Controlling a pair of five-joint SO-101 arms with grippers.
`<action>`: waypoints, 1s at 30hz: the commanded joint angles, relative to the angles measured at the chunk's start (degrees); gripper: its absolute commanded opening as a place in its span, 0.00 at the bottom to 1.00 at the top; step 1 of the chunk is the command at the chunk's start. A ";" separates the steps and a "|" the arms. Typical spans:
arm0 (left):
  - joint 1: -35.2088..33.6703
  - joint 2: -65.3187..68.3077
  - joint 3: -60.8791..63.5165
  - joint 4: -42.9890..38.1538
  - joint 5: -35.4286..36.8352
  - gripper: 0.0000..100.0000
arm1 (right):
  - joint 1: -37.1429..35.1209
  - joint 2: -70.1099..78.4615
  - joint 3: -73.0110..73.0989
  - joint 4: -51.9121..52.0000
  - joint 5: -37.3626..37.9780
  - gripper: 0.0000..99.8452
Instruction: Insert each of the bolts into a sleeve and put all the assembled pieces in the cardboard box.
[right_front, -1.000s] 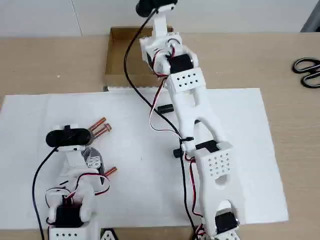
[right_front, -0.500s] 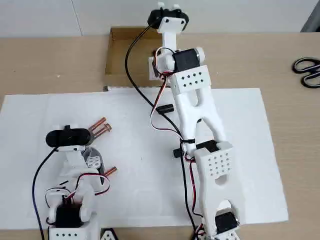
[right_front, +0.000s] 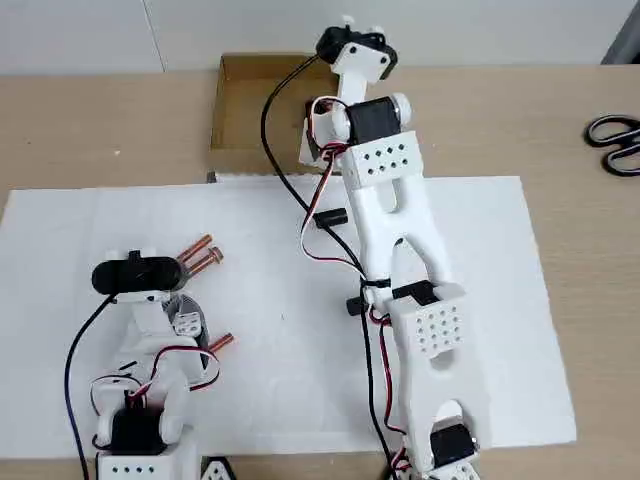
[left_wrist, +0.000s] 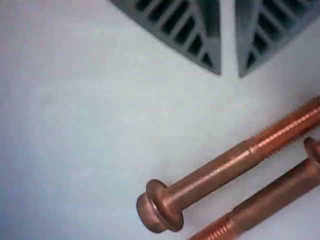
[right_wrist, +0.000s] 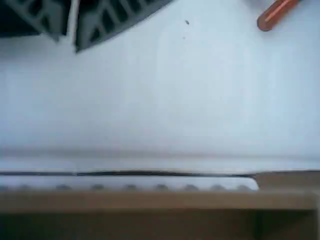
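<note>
Bolts (left_wrist: 225, 165): two lie side by side, just beyond my left claw (left_wrist: 227, 70), which is clenched to a slit and grips nothing. A third bolt (right_front: 221, 343) lies nearer the front, beside that arm. They look like solid copper-coloured metal, so I judge them stiff, weighty for their bulk, smooth and apt to roll. I would pinch across the plain shank close to the flanged head, leaving the thread free for insertion. My right claw (right_wrist: 71, 37), likewise nearly closed and empty, hangs near the box (right_front: 228, 110). Under both claws is a flat white sheet (right_front: 280, 300) on the wooden bench (right_front: 100, 120). Scissors (right_front: 615, 140) lie well apart from either claw.
</note>
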 joint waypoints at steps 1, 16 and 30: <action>0.09 -0.44 -0.40 0.09 0.26 0.01 | 1.36 -2.95 3.96 0.57 -3.69 0.00; 0.09 -0.44 -0.40 0.00 0.26 0.01 | 5.32 -17.10 29.71 0.22 -10.20 0.00; 0.09 -0.44 -0.40 0.00 0.26 0.01 | 9.54 -13.85 30.77 0.31 -10.02 0.00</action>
